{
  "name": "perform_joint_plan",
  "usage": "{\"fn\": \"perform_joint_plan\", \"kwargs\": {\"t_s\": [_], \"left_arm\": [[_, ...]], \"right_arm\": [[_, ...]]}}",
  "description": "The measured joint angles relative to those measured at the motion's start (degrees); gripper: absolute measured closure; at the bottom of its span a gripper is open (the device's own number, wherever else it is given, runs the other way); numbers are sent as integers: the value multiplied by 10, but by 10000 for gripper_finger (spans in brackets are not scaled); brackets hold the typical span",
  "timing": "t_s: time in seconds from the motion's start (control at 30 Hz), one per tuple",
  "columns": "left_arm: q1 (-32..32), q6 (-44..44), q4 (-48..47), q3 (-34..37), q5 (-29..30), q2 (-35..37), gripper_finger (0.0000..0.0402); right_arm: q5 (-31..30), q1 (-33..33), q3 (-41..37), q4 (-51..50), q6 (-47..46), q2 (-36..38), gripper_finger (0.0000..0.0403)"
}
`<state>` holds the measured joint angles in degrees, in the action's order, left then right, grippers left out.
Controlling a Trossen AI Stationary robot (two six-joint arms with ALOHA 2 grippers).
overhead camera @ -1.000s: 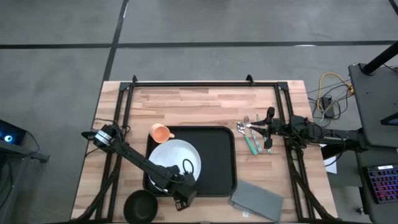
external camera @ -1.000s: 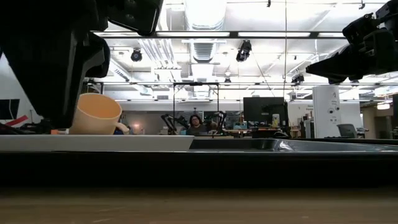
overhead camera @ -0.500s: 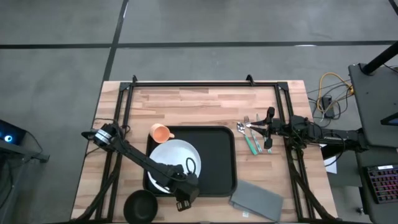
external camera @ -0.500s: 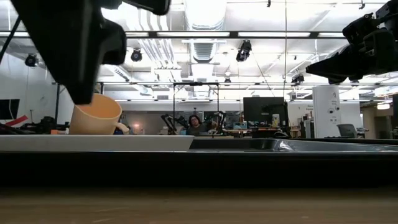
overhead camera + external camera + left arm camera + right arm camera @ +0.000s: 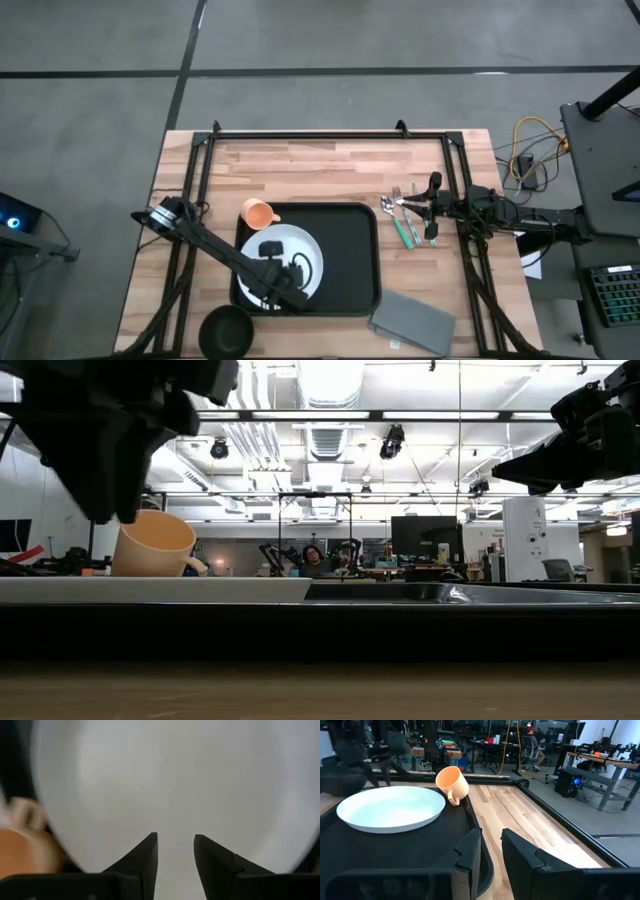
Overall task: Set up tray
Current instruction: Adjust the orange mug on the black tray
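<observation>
Tray (image 5: 350, 260) sits mid-surface, plate (image 5: 300, 250) and cup (image 5: 259, 212) on it. Left gripper (image 5: 268, 247) over plate, fingers (image 5: 142, 862) released, empty. Right gripper (image 5: 432, 205) beside cutlery (image 5: 405, 222), fingers narrowly parted, empty. Likely next: reach for the cup.

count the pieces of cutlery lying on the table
3, it seems: a fork, a second metal piece and a green-handled one, bunched on the wood right of the tray, below the right gripper. The arm may hide more.
</observation>
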<state>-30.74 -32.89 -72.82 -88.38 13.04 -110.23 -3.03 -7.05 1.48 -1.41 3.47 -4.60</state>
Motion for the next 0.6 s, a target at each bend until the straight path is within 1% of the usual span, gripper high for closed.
{"fn": "perform_joint_plan", "kwargs": {"t_s": [0.17, 0.27, 0.37, 0.5, 0.6], "left_arm": [[2, 52, -26, 0, 37, 4, 294], [3, 59, -53, 1, 72, 15, 294], [8, 59, -61, 10, 101, 38, 294], [26, 60, -52, 43, 124, 80, 294], [44, 79, -41, 91, 128, 111, 294]], "right_arm": [[0, 0, 0, 0, 0, 0, 335], [0, 0, 0, 0, 0, 0, 335], [0, 0, 0, 0, 0, 0, 335], [0, 0, 0, 0, 0, 0, 335], [0, 0, 0, 0, 0, 0, 335]]}}
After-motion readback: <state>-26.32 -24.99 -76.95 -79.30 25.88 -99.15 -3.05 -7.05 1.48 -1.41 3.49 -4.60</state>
